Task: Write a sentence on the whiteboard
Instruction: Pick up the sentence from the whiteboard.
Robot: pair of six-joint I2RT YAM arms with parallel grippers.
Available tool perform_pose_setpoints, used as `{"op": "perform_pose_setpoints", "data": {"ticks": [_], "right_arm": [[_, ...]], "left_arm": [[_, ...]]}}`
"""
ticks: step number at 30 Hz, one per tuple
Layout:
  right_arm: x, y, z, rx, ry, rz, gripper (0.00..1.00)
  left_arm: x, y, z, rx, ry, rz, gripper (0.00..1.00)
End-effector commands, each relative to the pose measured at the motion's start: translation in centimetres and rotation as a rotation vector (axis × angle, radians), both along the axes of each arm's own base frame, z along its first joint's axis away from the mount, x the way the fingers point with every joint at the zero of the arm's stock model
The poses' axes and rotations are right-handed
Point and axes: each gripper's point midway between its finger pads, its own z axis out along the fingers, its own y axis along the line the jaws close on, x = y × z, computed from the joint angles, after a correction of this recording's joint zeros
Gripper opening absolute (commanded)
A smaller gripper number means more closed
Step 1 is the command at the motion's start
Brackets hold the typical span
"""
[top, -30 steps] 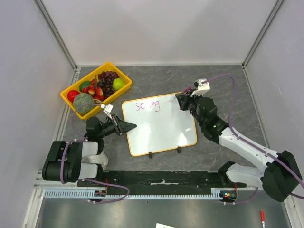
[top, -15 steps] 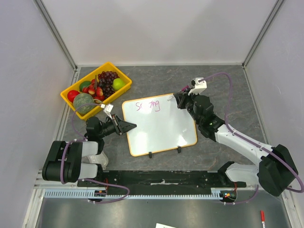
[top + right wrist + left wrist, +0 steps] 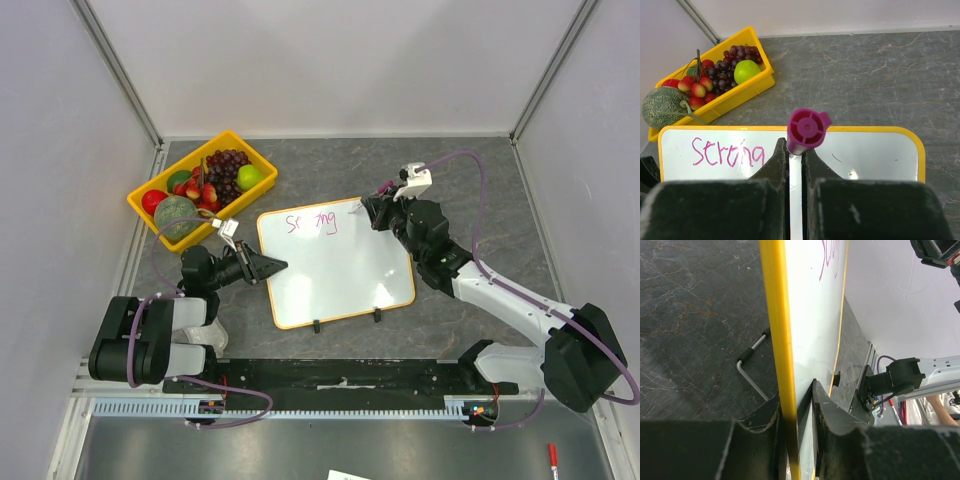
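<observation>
- While the left jaws clamp its edge, the yellow-framed white whiteboard (image 3: 335,262) rests on the grey surface (image 3: 480,190).
- Right jaws pinch a magenta marker (image 3: 806,131) — near the handwritten magenta word "Strong" (image 3: 727,152).

You cannot see the marker (image 3: 806,131) tip. Its magenta end and the right tool (image 3: 795,151) cover it, so you cannot tell whether it touches the whiteboard (image 3: 875,155). In your left wrist view the sentence (image 3: 827,257) is cut off by the top edge and unreadable, and the left tool (image 3: 796,402) hides the frame's near end.
</observation>
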Motion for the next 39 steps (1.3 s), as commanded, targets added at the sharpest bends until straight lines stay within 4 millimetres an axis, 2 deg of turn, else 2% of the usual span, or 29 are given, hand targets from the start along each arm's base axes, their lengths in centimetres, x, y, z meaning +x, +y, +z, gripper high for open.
{"op": "perform_pose_setpoints", "data": {"ticks": [1, 14, 20, 30, 39], "right_arm": [[-0.3, -0.2, -0.4, -0.009, 0.007, 0.011, 0.0], [-0.7, -1.4, -0.8, -0.013, 0.012, -0.037, 0.0], [-0.2, -2.0, -0.1, -0.009, -0.002, -0.08, 0.0], [0.5, -1.8, 1.6, 0.017, -0.025, -0.096, 0.0], [0.6, -1.7, 1.7, 0.018, -0.025, -0.094, 0.0]], "left_arm": [[0.8, 0.2, -0.3, 0.049, -0.062, 0.012, 0.02], [0.7, 0.1, -0.3, 0.049, -0.063, 0.009, 0.02], [0.7, 0.2, -0.3, 0.049, -0.063, 0.012, 0.02], [0.7, 0.1, -0.2, 0.049, -0.065, 0.009, 0.02], [0.7, 0.2, -0.3, 0.049, -0.063, 0.01, 0.02]]}}
